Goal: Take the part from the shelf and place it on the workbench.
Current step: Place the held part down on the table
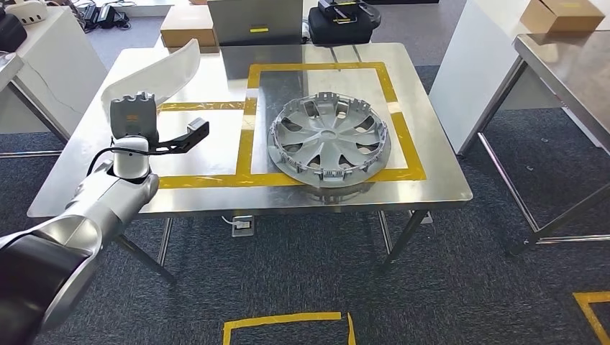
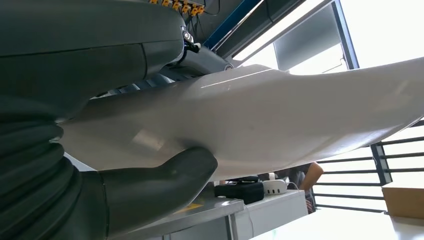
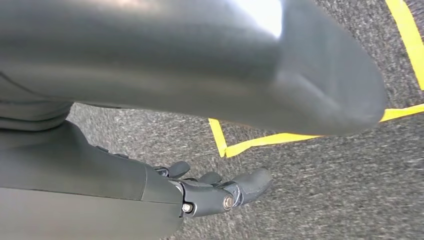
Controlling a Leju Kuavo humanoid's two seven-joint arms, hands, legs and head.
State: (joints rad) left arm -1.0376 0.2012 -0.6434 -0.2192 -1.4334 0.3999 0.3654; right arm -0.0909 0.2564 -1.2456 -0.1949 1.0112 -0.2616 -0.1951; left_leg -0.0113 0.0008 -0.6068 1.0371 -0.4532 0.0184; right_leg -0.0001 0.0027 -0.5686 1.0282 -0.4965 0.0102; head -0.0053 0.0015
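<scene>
White part [image 2: 280,115] — between left-hand fingers [image 2: 205,57]

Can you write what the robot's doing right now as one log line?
left hand: holds curved white plastic panel above steel workbench | right hand: empty, over carpet | silver wheel cover: on workbench

My left hand [image 1: 134,115] holds the white panel [image 1: 167,70] over the bench's [image 1: 431,188] left edge, near the back left corner. Bare steel lies under it and along the front left, crossed by yellow tape [image 1: 205,180]. The wheel cover [image 1: 329,138] fills the taped square toward the front right. Boxes [image 1: 188,27] crowd just past the back edge. My right hand [image 3: 220,192] hangs over carpet [image 3: 320,190].
</scene>
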